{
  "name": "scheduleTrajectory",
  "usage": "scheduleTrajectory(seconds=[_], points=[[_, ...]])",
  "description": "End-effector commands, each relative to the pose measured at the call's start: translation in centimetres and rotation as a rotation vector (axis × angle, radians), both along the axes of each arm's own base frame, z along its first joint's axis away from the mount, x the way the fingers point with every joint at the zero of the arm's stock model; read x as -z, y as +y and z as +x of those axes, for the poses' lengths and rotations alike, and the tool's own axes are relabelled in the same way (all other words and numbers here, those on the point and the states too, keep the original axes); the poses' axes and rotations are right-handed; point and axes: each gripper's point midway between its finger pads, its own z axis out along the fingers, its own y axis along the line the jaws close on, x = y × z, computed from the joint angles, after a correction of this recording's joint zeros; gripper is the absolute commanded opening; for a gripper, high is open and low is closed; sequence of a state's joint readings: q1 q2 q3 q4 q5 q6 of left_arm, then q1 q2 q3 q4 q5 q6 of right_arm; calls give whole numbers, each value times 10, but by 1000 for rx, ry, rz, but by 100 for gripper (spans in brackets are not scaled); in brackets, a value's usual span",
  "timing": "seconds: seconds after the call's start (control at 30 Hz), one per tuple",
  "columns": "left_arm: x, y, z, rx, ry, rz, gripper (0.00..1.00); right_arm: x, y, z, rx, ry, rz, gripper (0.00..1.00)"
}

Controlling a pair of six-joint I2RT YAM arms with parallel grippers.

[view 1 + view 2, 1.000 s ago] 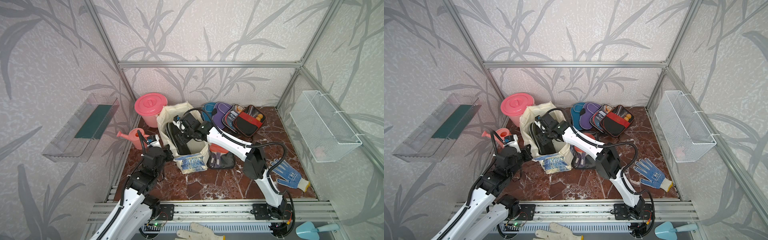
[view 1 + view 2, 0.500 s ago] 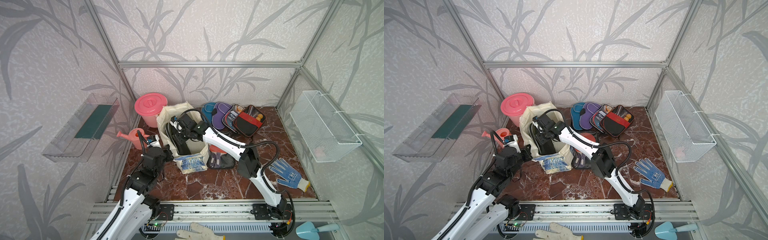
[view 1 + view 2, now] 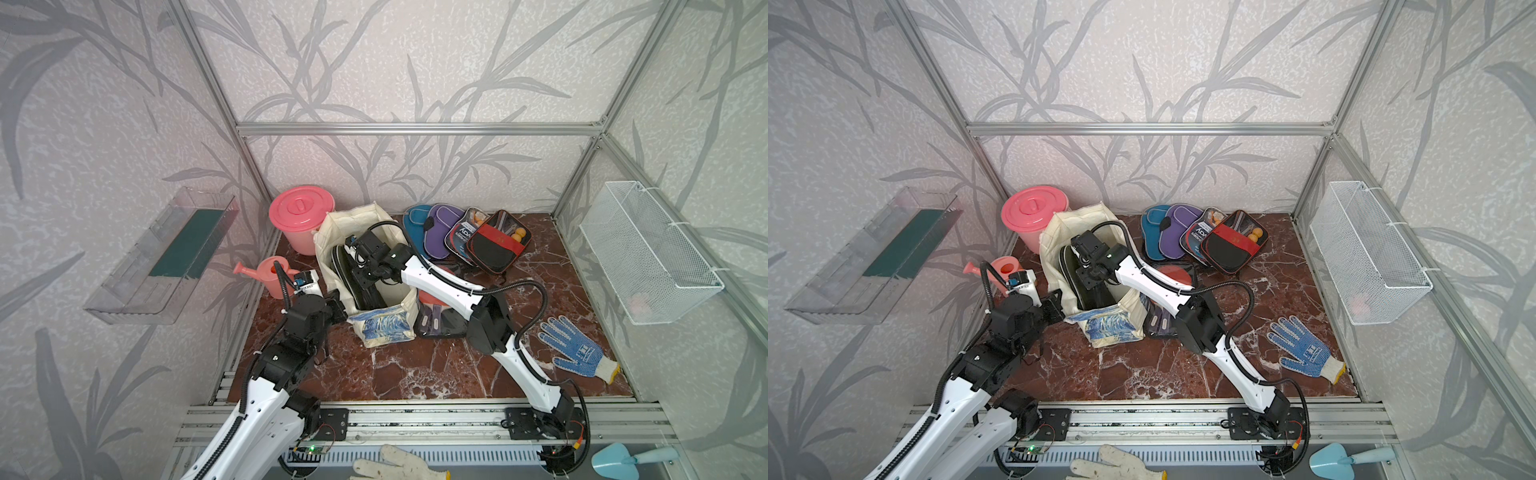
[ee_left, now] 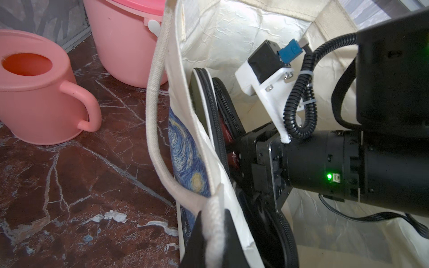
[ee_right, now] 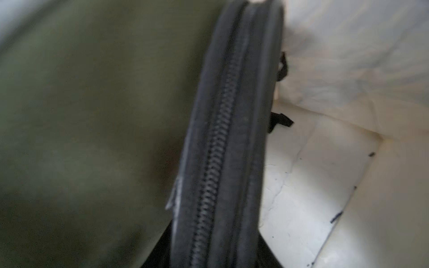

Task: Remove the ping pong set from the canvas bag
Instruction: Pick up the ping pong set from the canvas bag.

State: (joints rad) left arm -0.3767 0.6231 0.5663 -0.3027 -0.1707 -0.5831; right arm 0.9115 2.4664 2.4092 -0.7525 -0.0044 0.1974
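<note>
The ping pong set's olive zipped case [image 5: 92, 116] stands edgewise in the cream starry-print canvas bag [image 3: 384, 330], its rim clamped steady by the closed left tool [image 4: 211, 239]; the right tool [image 3: 362, 282] reaches in, grip closing.

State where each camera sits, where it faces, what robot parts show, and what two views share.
Top views: high at front, looking down at canvas bag; both arms show.
Left wrist: beside bag, looking across its rim; left hand pinching it, right arm inside.
Right wrist: inside bag, facing olive case; right fingertips show at bottom edge.
Shared by wrist views: black zipper, white lining.
</note>
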Motion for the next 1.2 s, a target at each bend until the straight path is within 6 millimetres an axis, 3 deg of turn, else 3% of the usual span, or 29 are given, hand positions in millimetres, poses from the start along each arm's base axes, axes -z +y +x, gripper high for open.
scheduleTrajectory(seconds=[0.0,0.07,0.13,0.53,1.17], points=[[2,-1,-1,10,-2,3,0,17,-8,-1,6,49,-36,22],[2,-1,-1,10,-1,2,0,15,-10,0,12,55,-32,8],[2,-1,-1,11,1,2,0,11,-12,1,21,62,-25,0],[3,0,-1,8,-2,4,0,-39,-18,-4,26,56,53,0],[3,2,-2,0,-9,4,0,-143,-28,-19,-4,-7,219,0]])
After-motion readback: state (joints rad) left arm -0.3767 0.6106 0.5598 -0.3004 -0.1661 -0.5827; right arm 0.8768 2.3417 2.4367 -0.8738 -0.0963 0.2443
